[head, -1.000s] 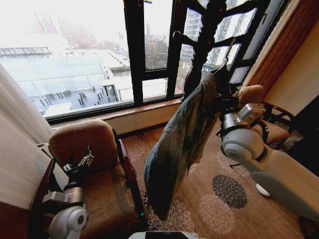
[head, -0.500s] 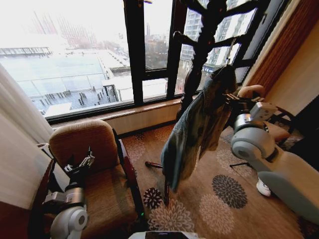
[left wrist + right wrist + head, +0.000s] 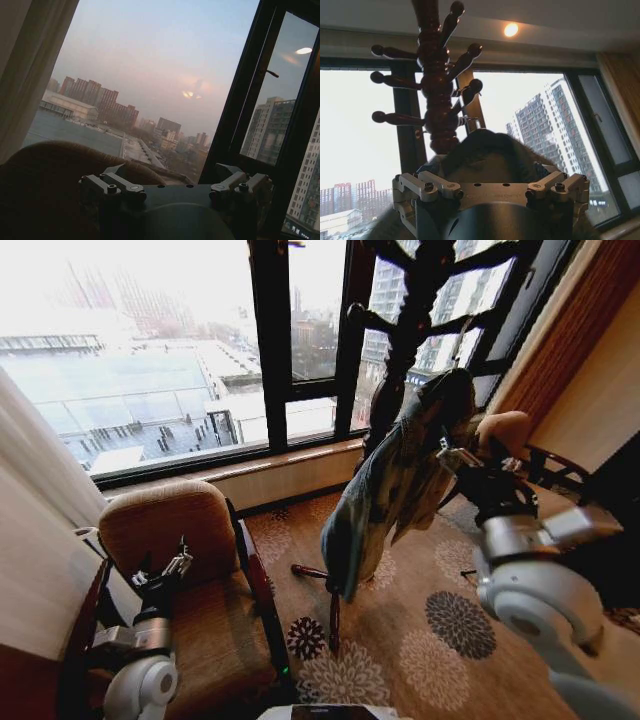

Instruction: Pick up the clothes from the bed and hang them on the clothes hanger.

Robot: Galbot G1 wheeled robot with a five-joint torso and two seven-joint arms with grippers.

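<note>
The clothes, a light blue denim jacket point(image 3: 385, 490), hang from the dark wooden coat stand point(image 3: 402, 335) by the window. The clothes hanger's thin wire hook point(image 3: 462, 337) rises from the collar, and in the right wrist view this hook point(image 3: 472, 120) sits by a peg of the stand point(image 3: 437, 100). My right gripper point(image 3: 455, 455) is open just beside the jacket's shoulder point(image 3: 485, 155), fingers spread with nothing between them. My left gripper point(image 3: 162, 575) is parked open above the armchair; its fingers point(image 3: 117, 184) are wide apart. The bed is out of view.
A brown armchair point(image 3: 200, 540) stands at lower left under the left arm. A second chair point(image 3: 505, 430) sits behind the right arm near the wall. The large window point(image 3: 150, 360) and its sill run behind the stand. Patterned carpet point(image 3: 440, 620) lies open at lower right.
The jacket swung from out in front back against the stand and now hangs there. My right gripper stayed open and the arm drew back and lower. The left arm stayed put.
</note>
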